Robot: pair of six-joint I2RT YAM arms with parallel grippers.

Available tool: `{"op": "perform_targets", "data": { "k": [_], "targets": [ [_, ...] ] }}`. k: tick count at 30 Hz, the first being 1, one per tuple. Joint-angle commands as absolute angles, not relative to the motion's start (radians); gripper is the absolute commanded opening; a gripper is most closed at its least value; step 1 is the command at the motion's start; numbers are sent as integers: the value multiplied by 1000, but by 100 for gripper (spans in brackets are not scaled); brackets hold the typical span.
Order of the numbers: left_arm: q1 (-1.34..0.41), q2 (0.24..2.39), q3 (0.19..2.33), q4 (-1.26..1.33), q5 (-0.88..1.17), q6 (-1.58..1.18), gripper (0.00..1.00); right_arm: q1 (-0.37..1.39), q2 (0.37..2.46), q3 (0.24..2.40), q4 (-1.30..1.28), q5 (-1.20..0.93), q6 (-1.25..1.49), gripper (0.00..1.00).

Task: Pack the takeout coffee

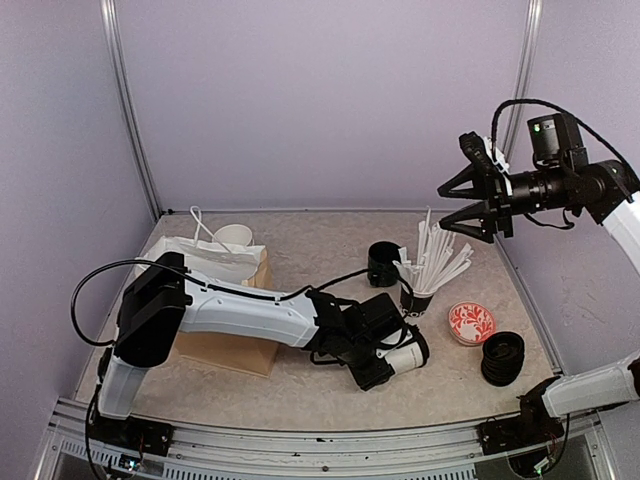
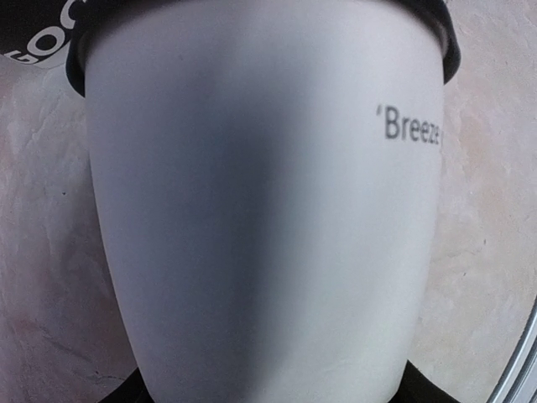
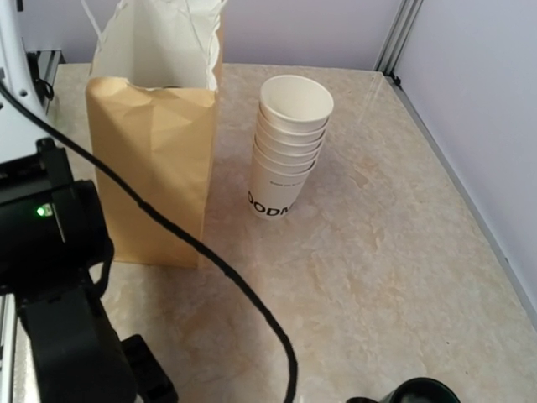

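A takeout coffee cup (image 1: 402, 356), white with a black lid, lies tilted on the table right of centre, its lid pointing right. It fills the left wrist view as a white cup (image 2: 260, 210) lettered "Breeze". My left gripper (image 1: 385, 362) is closed around its lower body, with dark fingers (image 2: 424, 390) pressed against both sides. My right gripper (image 1: 470, 205) hangs high at the far right, open and holding nothing. Its fingers are out of the right wrist view.
A brown paper bag (image 1: 225, 345) (image 3: 151, 168) stands open at the left, with a stack of white cups (image 1: 236, 237) (image 3: 289, 143) behind it. A black cup of white sticks (image 1: 415, 292), a black sleeve (image 1: 383, 262), a red patterned disc (image 1: 471, 322) and stacked black lids (image 1: 502, 357) sit at the right.
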State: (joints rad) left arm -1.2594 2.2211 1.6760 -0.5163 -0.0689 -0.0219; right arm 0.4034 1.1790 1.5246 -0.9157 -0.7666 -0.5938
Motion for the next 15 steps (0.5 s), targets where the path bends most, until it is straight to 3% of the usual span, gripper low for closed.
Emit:
{"op": "perform_targets", "data": {
  "k": [1,7,15],
  "targets": [
    [-1284,2134,1614,-514,-41,21,56,396,1186,1544,-919,-757,-567,67],
    [-1359,1912,1423,-387,-63,9,57,396,1233,1600,-1017,-775,-554,67],
    [-1440,1674,1177,-98,-316,25,61,396,1219,1565,-1143,-953,-676,75]
  ]
}}
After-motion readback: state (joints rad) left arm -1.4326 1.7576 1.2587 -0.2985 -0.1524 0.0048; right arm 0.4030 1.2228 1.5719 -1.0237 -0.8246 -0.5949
